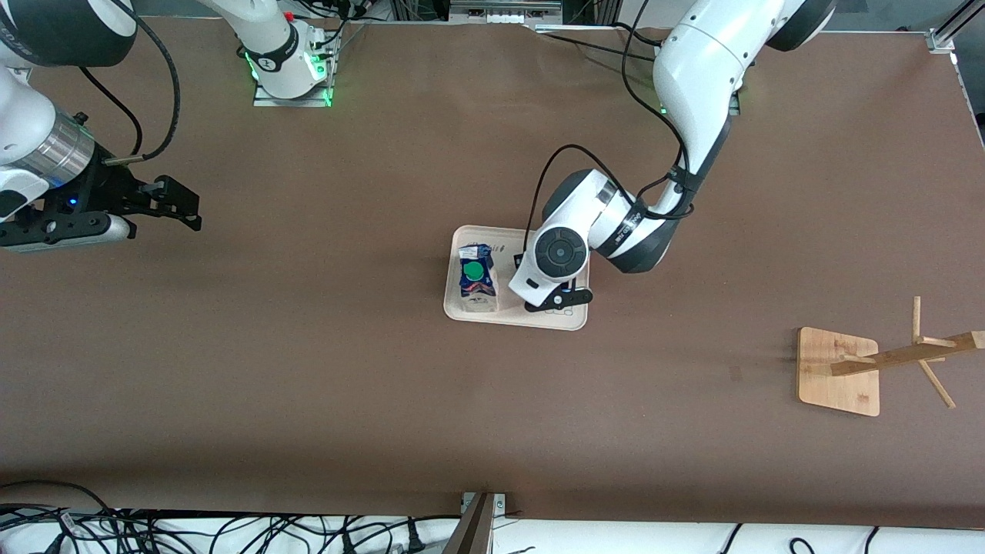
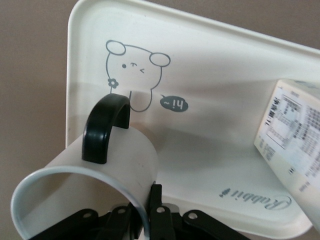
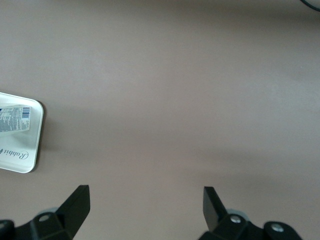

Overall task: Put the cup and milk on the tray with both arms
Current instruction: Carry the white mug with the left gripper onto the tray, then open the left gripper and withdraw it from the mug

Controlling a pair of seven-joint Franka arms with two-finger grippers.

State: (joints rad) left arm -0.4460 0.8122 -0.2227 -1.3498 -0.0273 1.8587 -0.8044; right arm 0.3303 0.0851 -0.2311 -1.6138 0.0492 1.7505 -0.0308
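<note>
The cream tray (image 1: 462, 312) lies mid-table. The milk (image 1: 477, 277) stands on it at the end toward the right arm, green cap up. My left gripper (image 1: 558, 300) is over the tray's other end. In the left wrist view it (image 2: 146, 210) is shut on the wall of the white cup (image 2: 125, 155), one finger inside and one outside, the black handle (image 2: 105, 130) turned toward the rabbit drawing on the tray (image 2: 215, 75). I cannot tell whether the cup touches the tray. The left hand hides the cup in the front view. My right gripper (image 1: 181, 208) is open and empty.
A wooden rack (image 1: 839, 369) with a square base stands toward the left arm's end of the table, nearer the front camera than the tray. The right wrist view shows bare brown table, with the tray's corner (image 3: 30, 155) and the milk (image 3: 15, 119) at its edge.
</note>
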